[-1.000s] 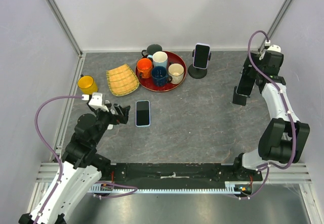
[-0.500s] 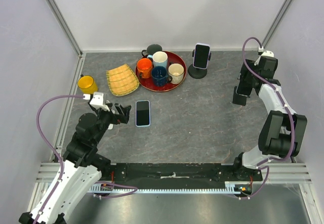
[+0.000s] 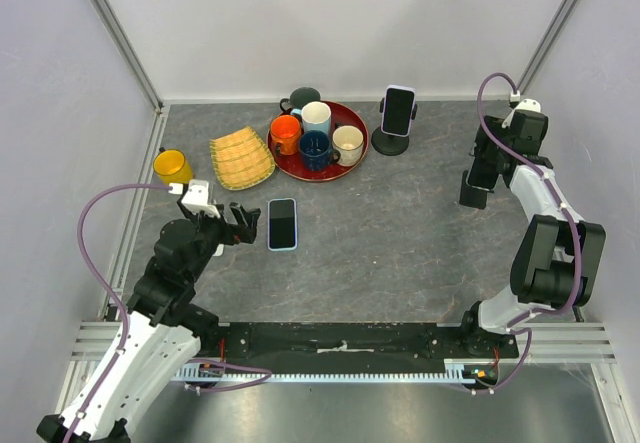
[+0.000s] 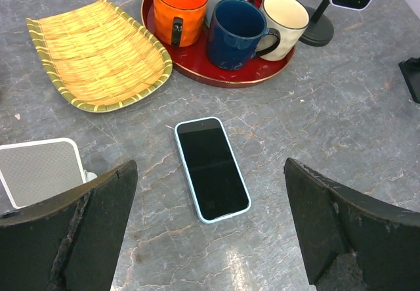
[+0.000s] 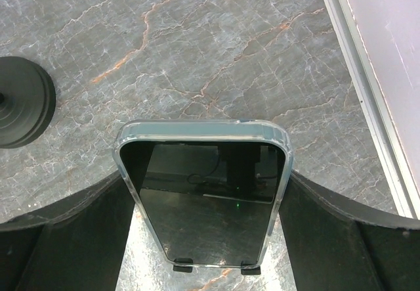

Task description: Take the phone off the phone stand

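Observation:
A phone in a clear case [image 5: 203, 166] stands upright at the table's right side, its bottom edge resting in two small black stand tabs [image 5: 178, 268]. My right gripper [image 5: 205, 196] has a finger pressed against each long side of it; from above the gripper [image 3: 478, 177] partly covers phone and stand. A second phone [image 3: 398, 110] sits on a black round-based stand [image 3: 391, 144] at the back; its base also shows in the right wrist view [image 5: 23, 100]. My left gripper [image 4: 210, 173] is open and hangs over a third phone [image 4: 211, 168] lying flat.
A red tray [image 3: 352, 120] holds several mugs at the back centre. A woven bamboo dish [image 3: 241, 157] and a yellow cup [image 3: 172, 167] lie at the left. A metal frame rail [image 5: 367, 100] runs along the right edge, close to the right gripper.
The right wrist has lowered a little and its cable has shifted, while the gripper stays at the phone. The left gripper has edged slightly forward.

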Robot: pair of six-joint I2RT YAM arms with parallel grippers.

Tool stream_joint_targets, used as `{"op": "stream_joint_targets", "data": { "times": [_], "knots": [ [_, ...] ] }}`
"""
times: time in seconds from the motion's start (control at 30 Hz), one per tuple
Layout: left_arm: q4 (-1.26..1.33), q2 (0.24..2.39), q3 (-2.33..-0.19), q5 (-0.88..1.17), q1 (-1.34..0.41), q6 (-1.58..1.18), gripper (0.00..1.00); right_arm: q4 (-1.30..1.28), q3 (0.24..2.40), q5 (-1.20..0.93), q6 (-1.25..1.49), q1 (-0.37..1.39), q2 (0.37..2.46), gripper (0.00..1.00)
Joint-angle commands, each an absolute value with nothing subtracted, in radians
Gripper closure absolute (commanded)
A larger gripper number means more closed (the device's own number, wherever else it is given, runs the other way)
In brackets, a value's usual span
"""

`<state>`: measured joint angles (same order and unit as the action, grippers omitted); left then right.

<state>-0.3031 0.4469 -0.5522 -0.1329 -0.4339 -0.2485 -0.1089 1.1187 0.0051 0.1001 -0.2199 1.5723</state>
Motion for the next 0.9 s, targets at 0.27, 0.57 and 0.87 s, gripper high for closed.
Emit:
{"op": "stream_joint_targets", "data": {
  "times": [0.27, 0.57, 0.87],
  "knots": [
    [-0.267, 0.462, -0.565, -0.15, -0.428, -0.258, 0.01, -0.038, 1.08, 0.018, 0.1, -0.222, 1.56, 0.3],
    [-0.27, 0.492, -0.569, -0.126, -0.426, -0.261, 0.01, -0.035, 1.078, 0.025, 0.103, -0.222, 1.451, 0.59],
    [-0.272, 0.535, -0.584, -0.084, -0.426, -0.268, 0.01, -0.02, 1.1, 0.012, 0.112, -0.221, 1.339, 0.69]
  ]
}}
